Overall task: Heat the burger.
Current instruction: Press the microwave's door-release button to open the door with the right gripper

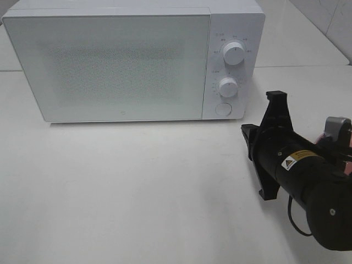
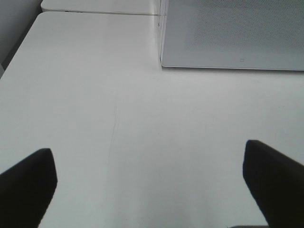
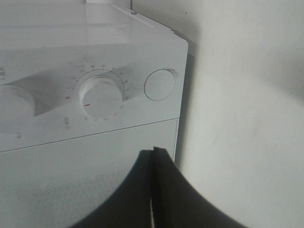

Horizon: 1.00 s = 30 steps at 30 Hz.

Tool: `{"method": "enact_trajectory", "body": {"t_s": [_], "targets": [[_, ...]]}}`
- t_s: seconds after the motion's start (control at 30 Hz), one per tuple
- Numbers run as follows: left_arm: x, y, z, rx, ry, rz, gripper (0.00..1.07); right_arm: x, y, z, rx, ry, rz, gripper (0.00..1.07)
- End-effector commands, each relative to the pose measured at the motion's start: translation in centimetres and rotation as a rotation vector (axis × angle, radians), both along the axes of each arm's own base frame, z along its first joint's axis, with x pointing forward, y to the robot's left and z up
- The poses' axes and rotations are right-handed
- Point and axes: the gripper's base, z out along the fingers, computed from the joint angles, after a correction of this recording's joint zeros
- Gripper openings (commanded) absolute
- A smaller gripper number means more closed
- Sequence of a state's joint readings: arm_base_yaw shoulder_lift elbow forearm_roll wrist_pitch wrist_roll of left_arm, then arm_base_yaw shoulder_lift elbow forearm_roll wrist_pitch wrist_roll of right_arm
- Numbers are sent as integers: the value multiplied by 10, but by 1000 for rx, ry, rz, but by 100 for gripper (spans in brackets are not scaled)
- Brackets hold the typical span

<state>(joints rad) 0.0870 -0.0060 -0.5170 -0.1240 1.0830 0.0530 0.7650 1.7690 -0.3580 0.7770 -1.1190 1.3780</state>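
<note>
- While the microwave (image 1: 110, 66) door sits flush shut, the table (image 1: 137, 192) in front of it is open white surface out to the near edge.
- right gripper (image 3: 153, 151): jaws pressed together, nothing between them, tips aimed at the door's front corner on the control side, near the round button (image 3: 160, 84).
- left gripper (image 2: 147, 152): jaws spread wide over bare tabletop, holding nothing, apart from the microwave's front edge.
- No view shows the burger; can't tell where it sits.
</note>
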Motion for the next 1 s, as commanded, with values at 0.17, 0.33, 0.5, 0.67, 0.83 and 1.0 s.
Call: {"method": "enact_trajectory", "body": {"t_s": [0.17,0.33,0.5,0.67,0.83,1.0], "targets": [[-3,-1,1,-10,-39,-9,100,18,17,-10,14,11,-12,0],[-3,-1,1,-10,-39,-9,100,29,28,-17,24,21,-30,0],[-3,-1,1,-10,-39,-9,100,36,31,-23,25,42,-48,0],[-3,-1,1,-10,-39,-9,100,49,29,-29,34,75,-71,0],[-3,-1,1,-10,-39,-9,100,62,26,-25,-4,66,-76,0],[-3,-1,1,-10,-39,-9,100,76,24,-21,-31,75,-74,0]]}}
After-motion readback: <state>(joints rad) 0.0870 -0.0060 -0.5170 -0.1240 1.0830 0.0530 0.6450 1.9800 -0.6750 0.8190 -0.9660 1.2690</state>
